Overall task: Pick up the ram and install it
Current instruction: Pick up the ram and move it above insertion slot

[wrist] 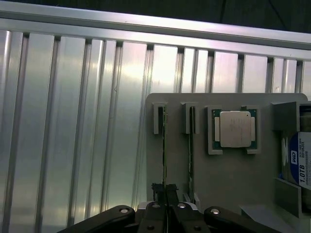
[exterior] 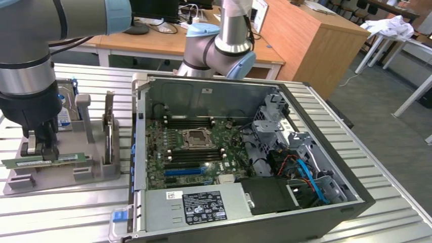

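I see the pincer (exterior: 39,151) down at the grey holder (exterior: 94,172) on the bench (exterior: 68,202), at the exterior view's left, beside the open computer case (exterior: 351,202). Its fingers are clenched on the ram (exterior: 64,158), nearly together on the thin board. The ram stands on edge above the holder's outermost slot. In the wrist view, the pincer (wrist: 165,190) pinches the ram (wrist: 164,145) edge-on, near the CPU (wrist: 234,128).

Arm (exterior: 27,61): silver-grey tubular links, light-blue joint caps (exterior: 202,29) at exterior view's 11 and 12 o'clock, black wrist (exterior: 30,109). Gripper (wrist: 165,188): black linkage, silver round pins (wrist: 124,210).
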`<move>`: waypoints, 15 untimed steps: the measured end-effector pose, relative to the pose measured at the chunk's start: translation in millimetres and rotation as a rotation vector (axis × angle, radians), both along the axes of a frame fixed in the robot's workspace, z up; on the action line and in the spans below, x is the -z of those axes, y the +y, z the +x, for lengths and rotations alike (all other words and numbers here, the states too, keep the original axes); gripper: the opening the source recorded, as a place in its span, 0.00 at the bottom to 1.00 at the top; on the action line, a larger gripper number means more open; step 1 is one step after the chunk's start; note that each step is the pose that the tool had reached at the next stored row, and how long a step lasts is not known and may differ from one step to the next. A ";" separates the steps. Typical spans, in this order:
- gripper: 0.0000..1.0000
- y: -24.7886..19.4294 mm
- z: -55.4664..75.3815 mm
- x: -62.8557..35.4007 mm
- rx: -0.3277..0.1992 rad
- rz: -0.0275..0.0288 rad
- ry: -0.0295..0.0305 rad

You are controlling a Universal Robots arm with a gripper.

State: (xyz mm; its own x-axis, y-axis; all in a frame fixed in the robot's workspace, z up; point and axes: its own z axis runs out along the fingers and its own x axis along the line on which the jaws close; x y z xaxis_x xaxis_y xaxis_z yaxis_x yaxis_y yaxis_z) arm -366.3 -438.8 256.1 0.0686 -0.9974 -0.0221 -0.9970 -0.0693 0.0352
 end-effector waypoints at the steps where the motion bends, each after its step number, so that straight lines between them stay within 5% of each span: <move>1: 0.12 0.0 0.0 -0.5 0.000 0.0000 0.0000; 15: 0.12 0.0 0.3 -7.3 0.000 0.0000 0.0000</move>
